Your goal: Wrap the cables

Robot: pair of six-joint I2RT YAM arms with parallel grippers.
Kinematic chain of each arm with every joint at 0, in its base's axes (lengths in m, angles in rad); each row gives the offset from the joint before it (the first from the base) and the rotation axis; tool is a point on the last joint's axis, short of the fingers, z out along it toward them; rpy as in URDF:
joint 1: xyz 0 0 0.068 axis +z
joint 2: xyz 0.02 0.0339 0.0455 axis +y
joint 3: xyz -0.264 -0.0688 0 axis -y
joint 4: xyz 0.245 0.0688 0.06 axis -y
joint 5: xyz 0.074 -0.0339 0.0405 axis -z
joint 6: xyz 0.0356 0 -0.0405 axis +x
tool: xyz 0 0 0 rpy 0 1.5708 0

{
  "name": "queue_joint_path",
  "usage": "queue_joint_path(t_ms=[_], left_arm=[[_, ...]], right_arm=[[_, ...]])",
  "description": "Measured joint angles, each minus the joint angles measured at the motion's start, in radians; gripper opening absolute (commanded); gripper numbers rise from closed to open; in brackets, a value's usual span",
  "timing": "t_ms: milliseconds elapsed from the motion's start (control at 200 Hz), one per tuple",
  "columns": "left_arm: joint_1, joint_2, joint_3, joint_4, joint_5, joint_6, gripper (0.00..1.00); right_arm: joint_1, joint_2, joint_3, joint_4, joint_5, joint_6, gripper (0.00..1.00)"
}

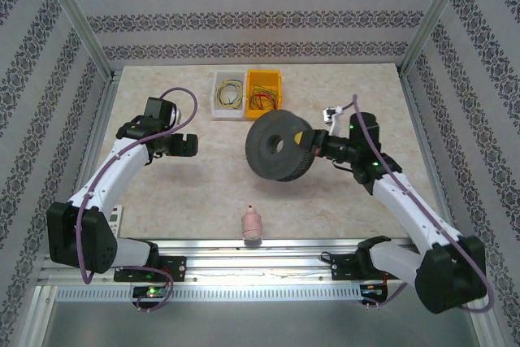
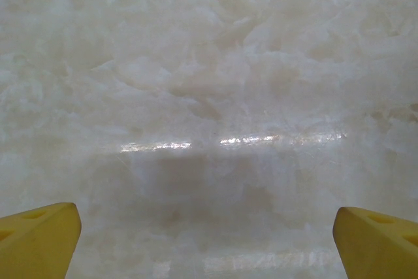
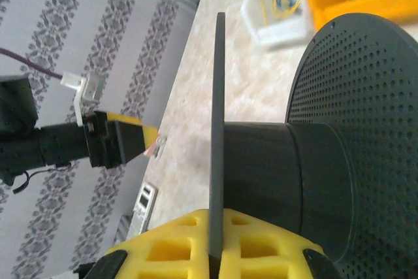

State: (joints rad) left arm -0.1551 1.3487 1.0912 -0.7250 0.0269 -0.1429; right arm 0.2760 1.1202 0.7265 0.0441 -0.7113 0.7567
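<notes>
yellow fingers (image 3: pixel 297 253) of the right gripper (image 1: pixel 318 142) are pinched on the thin flange of the black spool (image 1: pixel 276 145), one pad on each side of the rim. the spool is near the middle of the table (image 1: pixel 187 201), tilted so its round face and centre hole look upward; i can't tell whether it touches the surface. the left gripper (image 1: pixel 185 145) hangs over the tabletop well to the spool's left, its fingers (image 2: pixel 39 233) spread wide apart. the cables (image 1: pixel 232 93), thin green, yellow and red-orange loops, lie in a white bin (image 1: pixel 229 114) and a yellow bin (image 1: pixel 264 76) side by side at the far edge, just behind the spool. a small pink object (image 1: pixel 252 223) stands by the near edge.
</notes>
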Motion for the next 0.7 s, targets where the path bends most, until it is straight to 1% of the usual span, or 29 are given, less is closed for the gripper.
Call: queue_joint_path(t_ms=[145, 360, 545, 699], left_arm=[[-0.007, 0.000, -0.001, 0.000, 0.004, 0.000, 1.00], [-0.008, 0.000, -0.001, 0.000, 0.005, 0.000, 1.00], [-0.008, 0.018, -0.001, 0.000, 0.015, 0.000, 1.00], [-0.008, 0.040, 0.000, -0.001, 0.015, 0.004, 1.00]], right_arm=[[0.048, 0.128, -0.010, 0.123, 0.005, 0.055, 0.00], [0.041, 0.269, -0.022, 0.237, 0.015, 0.076, 0.00], [0.027, 0.379, -0.023, 0.296, 0.013, 0.028, 0.00], [0.009, 0.509, -0.010, 0.361, 0.002, -0.001, 0.00]])
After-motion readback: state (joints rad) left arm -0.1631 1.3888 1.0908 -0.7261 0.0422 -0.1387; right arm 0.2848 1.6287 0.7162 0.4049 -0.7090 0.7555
